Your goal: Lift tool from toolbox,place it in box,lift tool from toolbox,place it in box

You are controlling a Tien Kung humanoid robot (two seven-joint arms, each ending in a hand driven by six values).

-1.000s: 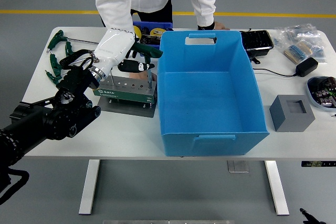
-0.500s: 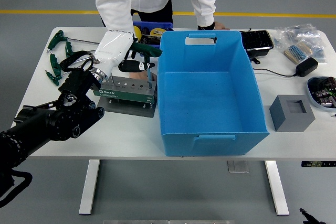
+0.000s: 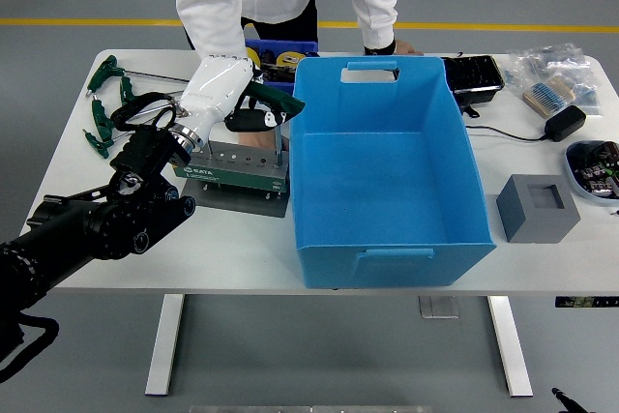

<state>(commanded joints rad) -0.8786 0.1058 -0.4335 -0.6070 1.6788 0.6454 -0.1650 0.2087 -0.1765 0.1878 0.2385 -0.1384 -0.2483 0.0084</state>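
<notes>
My left hand [image 3: 248, 114], white-backed with black fingers, is shut on the green T-handle tool [image 3: 277, 100]. The tool's thin metal shaft [image 3: 280, 145] hangs down over the right end of the green toolbox [image 3: 230, 174], which stands on a grey plate. Whether the shaft tip still sits in the toolbox I cannot tell. The big blue box [image 3: 397, 254] stands just right of the toolbox, open with nothing visible inside. The tool handle is close to the box's left rim. Only the tip of my right gripper is in view, at the bottom right edge.
A person in white stands at the far side, one hand [image 3: 400, 47] on the table behind the blue box. Loose green T-handle tools [image 3: 102, 96] lie far left. A blue parts bin [image 3: 279, 49], black tray [image 3: 474, 74], grey block [image 3: 538, 206] and power adapter [image 3: 564, 123] are also there.
My left hand has risen a little and shifted right toward the blue box, carrying the green tool; the shaft now shows more length above the toolbox.
</notes>
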